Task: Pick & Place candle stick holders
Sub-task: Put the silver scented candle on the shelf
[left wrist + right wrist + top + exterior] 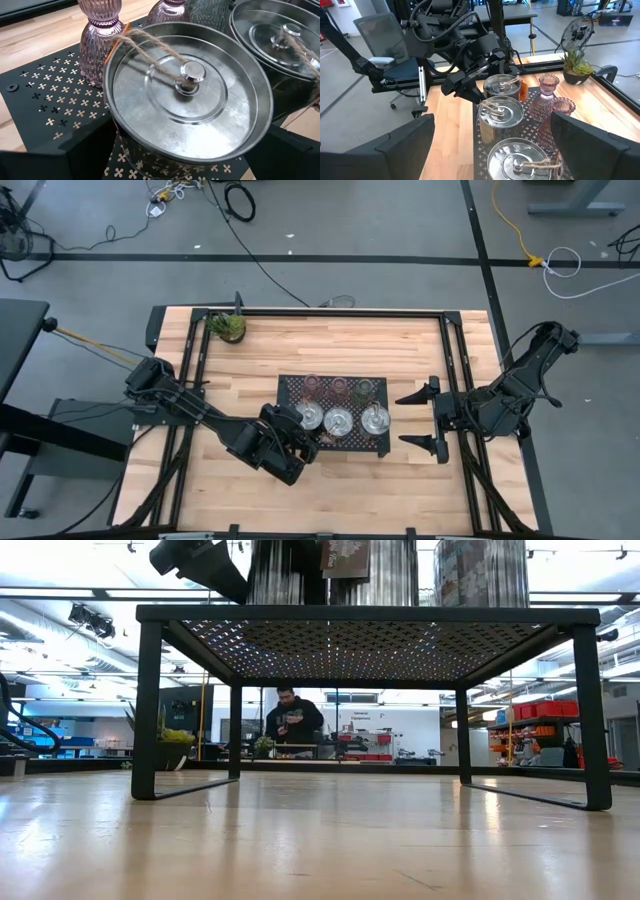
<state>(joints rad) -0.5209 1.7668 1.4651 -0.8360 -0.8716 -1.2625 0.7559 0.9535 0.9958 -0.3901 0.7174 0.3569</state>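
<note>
Table (pixel 340 480): light wood, framed by dark rails.

Tray (pixel 290 387): black, perforated, on legs, at the table's centre. It carries all six holders.

Silver holders, near row: left one (pixel 309 416), middle one (pixel 338 421), right one (pixel 375 419). All are round and shiny, each with a centre knob and a twine loop.

Glass holders, far row: left pink one (pixel 312 385), second pink one (pixel 340 386), green one (pixel 363 387). All stand upright, just behind the silver row.

Left gripper (pixel 303 442): at the tray's near-left corner, fingers spread open on either side of the left silver holder (pixel 187 95), which still sits on the tray. Whether the fingers touch it cannot be told.

Right gripper (pixel 424 419): just right of the tray, pointing at it, fingers wide open and holding nothing.

Plant (pixel 228 327): small and green, potted, at the table's far left, well apart from the tray.

Person (pixel 293 720): in the room beyond the table, seen under the tray in the low view.
</note>
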